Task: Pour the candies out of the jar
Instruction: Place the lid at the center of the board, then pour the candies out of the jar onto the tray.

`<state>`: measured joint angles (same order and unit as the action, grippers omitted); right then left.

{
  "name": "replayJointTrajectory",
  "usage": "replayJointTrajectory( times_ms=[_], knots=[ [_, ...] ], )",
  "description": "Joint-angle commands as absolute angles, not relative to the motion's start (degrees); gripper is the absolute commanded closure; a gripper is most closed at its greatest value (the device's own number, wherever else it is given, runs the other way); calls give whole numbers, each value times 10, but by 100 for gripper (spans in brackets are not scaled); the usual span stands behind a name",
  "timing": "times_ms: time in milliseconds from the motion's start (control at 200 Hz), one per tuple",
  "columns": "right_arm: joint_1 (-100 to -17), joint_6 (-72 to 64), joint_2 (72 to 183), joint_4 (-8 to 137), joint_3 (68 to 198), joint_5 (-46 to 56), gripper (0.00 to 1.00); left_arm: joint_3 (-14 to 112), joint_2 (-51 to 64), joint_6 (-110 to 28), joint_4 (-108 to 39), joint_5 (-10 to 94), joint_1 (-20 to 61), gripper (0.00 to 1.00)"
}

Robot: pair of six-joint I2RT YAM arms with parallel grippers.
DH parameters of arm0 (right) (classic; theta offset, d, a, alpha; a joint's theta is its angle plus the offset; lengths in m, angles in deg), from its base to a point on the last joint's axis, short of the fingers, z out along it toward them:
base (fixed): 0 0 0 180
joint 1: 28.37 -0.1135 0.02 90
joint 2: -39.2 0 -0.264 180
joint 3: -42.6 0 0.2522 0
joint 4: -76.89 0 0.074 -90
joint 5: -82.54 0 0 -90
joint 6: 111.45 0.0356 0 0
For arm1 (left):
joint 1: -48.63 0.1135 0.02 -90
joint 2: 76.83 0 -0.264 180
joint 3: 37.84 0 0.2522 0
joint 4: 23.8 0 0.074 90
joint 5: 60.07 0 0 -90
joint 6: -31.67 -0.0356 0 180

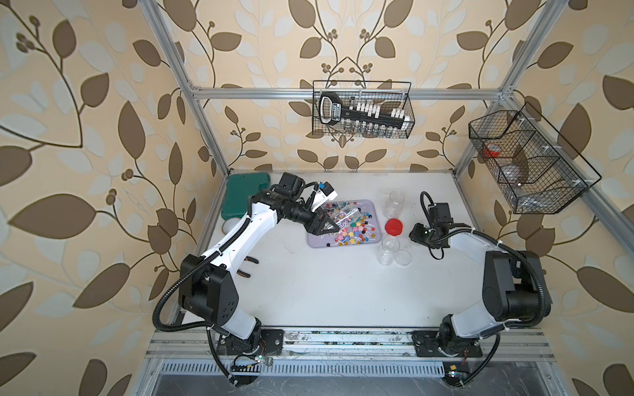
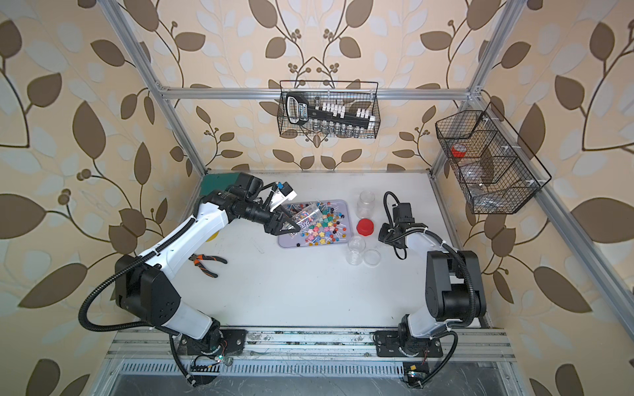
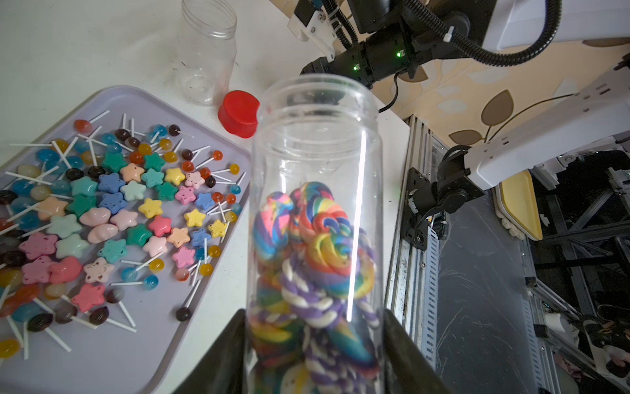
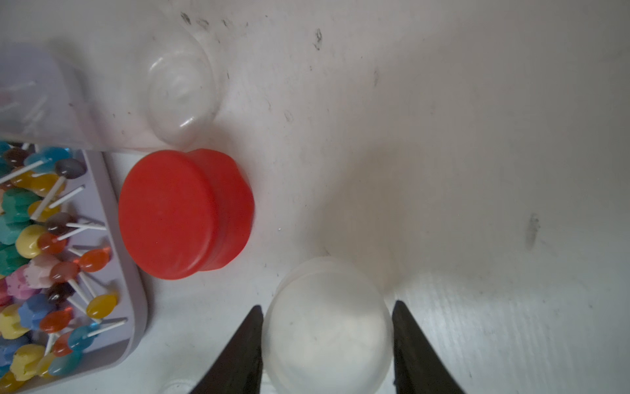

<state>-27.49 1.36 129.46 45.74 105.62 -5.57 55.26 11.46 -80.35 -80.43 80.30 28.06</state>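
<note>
Here, the left hand (image 3: 312, 361) is clenched on the base end of the clear jar (image 3: 317, 204), which lies tilted over the left part of the lavender tray (image 1: 315, 244), its open mouth pointing toward the far right. Swirled candies (image 3: 329, 252) in rainbow and purple-and-white are bunched inside the jar, down by the gripped end. Loose candies (image 3: 112, 204) are spread across the tray: pastel stars and small round lollipops on white sticks. Just right of the tray a red lid (image 4: 177, 215) sits on the counter (image 1: 326, 291), with an empty jar (image 1: 394, 202) beyond it. The right hand (image 4: 327, 305) is near the red lid, its fingers pressed against both sides of a frosted lid (image 4: 329, 337).
</note>
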Motion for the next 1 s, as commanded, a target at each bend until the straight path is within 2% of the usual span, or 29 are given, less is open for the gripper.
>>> replayJointTrajectory(
  times_ms=[0, 350, 595, 995],
  knots=[
    [-273, 19, 1306, 466, 1045, -60, 48, 564, 113, -809, -810, 799, 282, 46],
    [-275, 19, 1298, 468, 1047, -56, 24, 570, 140, -792, -835, 769, 282, 48],
    [-274, 22, 1230, 467, 1056, -12, 21, 597, 176, -748, -869, 719, 282, 49],
    [-276, 19, 1208, 483, 1056, 43, 20, 757, 306, -672, -1045, 559, 256, 51]
  ],
)
